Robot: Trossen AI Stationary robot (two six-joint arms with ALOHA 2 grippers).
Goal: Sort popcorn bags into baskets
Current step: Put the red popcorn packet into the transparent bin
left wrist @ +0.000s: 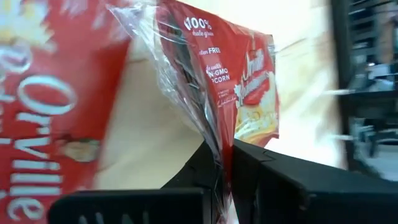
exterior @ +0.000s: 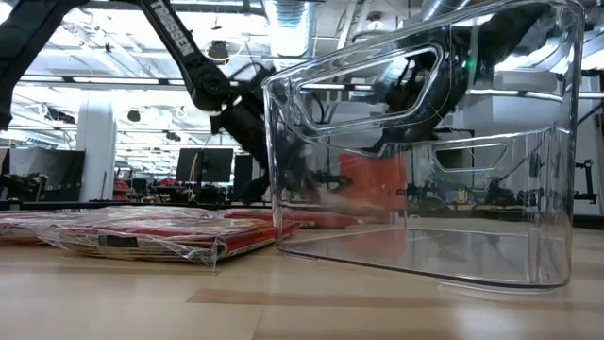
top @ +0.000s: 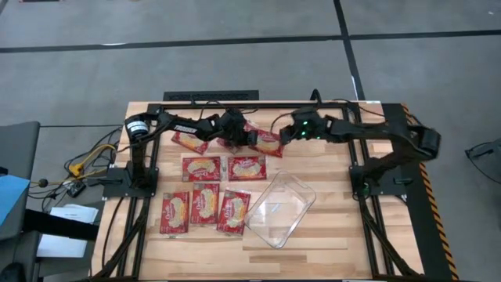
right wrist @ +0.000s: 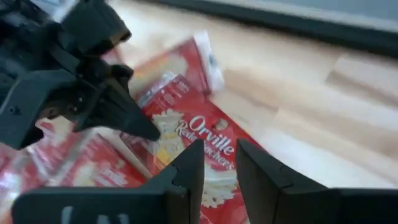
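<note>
Eight bags [top: 202, 168] on table, tub [top: 282, 207] empty | left tool [left wrist: 225, 163] clenched on bag edge [left wrist: 242, 81] | right tool [right wrist: 219, 163] parted, just above same cluster | risk: arms colliding, film grip slipping.

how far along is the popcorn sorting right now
Nothing looks sorted yet: the clear tub is empty. In hand: the left gripper is shut on the edge of one popcorn bag at the far side of the table, and the right gripper is partly open at the free end of the same bag. Left to do: all the bags, including the five lying flat beside the tub.
</note>
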